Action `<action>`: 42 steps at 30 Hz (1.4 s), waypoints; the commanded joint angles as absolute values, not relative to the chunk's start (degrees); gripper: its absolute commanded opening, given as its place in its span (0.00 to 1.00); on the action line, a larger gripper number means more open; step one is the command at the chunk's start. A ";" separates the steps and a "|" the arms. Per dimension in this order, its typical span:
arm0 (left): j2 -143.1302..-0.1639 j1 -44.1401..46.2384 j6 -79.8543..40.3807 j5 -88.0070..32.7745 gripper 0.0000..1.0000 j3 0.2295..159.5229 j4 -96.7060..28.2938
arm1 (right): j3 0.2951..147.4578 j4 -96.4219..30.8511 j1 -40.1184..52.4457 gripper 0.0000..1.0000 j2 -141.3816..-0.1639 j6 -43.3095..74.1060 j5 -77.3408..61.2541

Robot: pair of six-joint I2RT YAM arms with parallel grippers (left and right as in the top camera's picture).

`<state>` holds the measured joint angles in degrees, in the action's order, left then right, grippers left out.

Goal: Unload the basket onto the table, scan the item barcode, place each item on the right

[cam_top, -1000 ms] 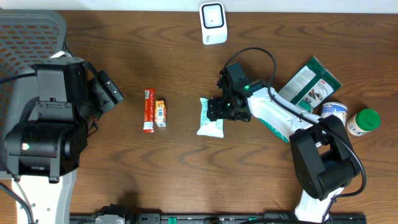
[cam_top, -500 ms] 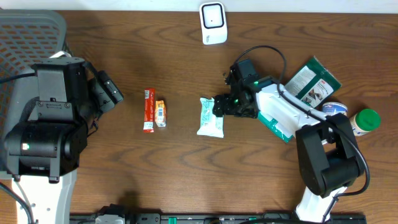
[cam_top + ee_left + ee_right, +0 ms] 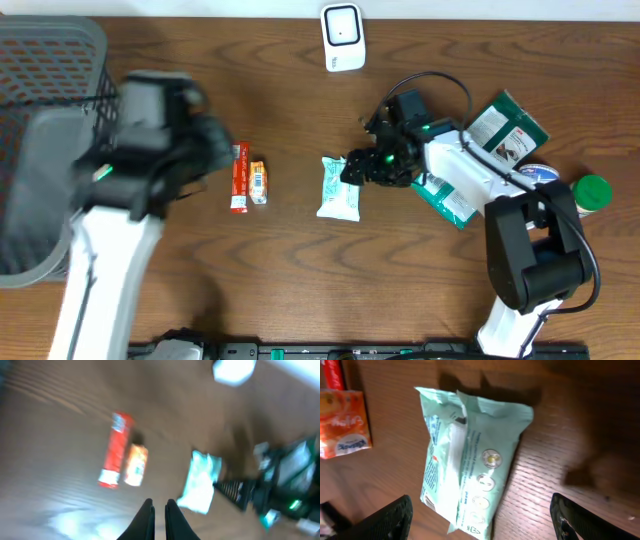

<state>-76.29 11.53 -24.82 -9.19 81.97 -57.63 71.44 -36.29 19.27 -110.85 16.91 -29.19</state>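
- The green packet (image 3: 339, 188) lies flat on the brown desk (image 3: 300, 280), near the middle.
- It is below the white scanner (image 3: 342, 38), and the two are well apart.
- The scanner stands at the far edge of the desk.
- The right tool (image 3: 357, 170) is at the packet's right edge, near its top corner.
- In the right wrist view its two fingers (image 3: 390, 517) stand wide apart, one on each side of the picture.
- The packet lies on the desk ahead of them, and they are not squeezing it.
- The packet shows its back side, with a seam down it and small round marks.
- The left arm (image 3: 140, 170) looks blurry from above, and it reaches toward the two snacks.
- The left tool (image 3: 159, 510) has its fingers together, with nothing between them.
- It hangs above the desk and touches nothing.
- A long red bar (image 3: 238, 178) lies left of the green packet.
- A small orange packet (image 3: 258, 183) lies just beside the red bar, on its right.
- A dark basket (image 3: 50, 60) sits at the left end of the desk.
- A green pouch (image 3: 505, 130), a small tub (image 3: 540, 175) and a bottle with a green lid (image 3: 585, 195) sit at the right end.
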 commanded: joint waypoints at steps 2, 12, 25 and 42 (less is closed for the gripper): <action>-87.92 16.97 -20.14 -14.63 0.07 80.03 -53.84 | 71.11 -37.34 16.45 0.84 -110.91 13.32 -35.53; -109.84 21.63 -17.54 -23.70 0.07 80.03 -44.91 | 68.10 -33.15 16.93 0.83 -110.91 13.23 -37.04; -122.19 24.82 -17.61 -26.22 0.07 80.03 -42.68 | 55.55 -11.55 19.25 0.77 -110.91 24.32 -41.01; -122.32 25.43 -17.61 -24.58 0.07 79.94 -42.26 | 54.63 -8.12 20.71 0.25 -110.91 25.67 -43.64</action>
<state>-120.11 25.15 -18.13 -26.20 80.07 -42.78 55.16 -8.10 19.84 -110.21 25.61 -40.42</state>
